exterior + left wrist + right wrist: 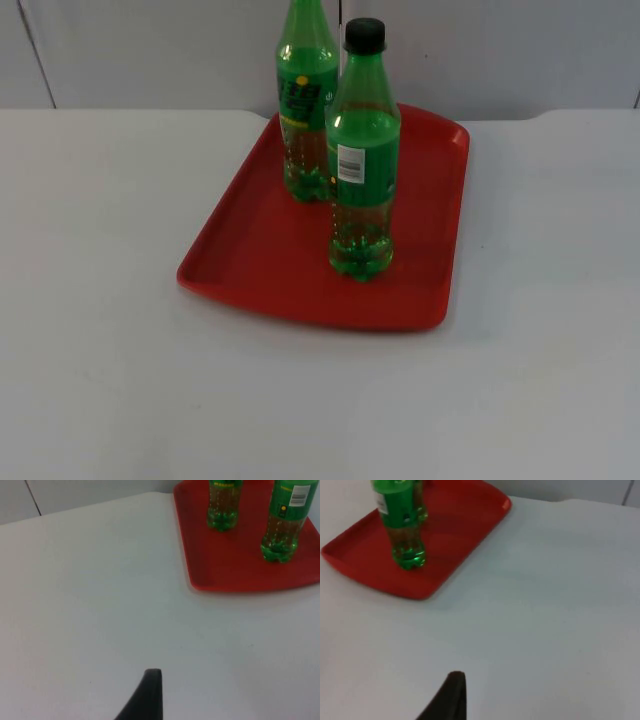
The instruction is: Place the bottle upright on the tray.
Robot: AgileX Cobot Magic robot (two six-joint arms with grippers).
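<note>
Green bottles (363, 160) (305, 100) stand upright on the red tray (260, 260), the farther one's cap cut off; claw states unclear.

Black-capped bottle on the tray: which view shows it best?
The top view: the black-capped bottle stands upright on the red tray, seen whole, cap to base. Both wrist views cut off its cap, showing label and base.

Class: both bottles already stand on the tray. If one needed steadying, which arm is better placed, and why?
Neither clearly. Both green bottles stand upright on the red tray; each wrist view sees the tray from a similar way off.
</note>
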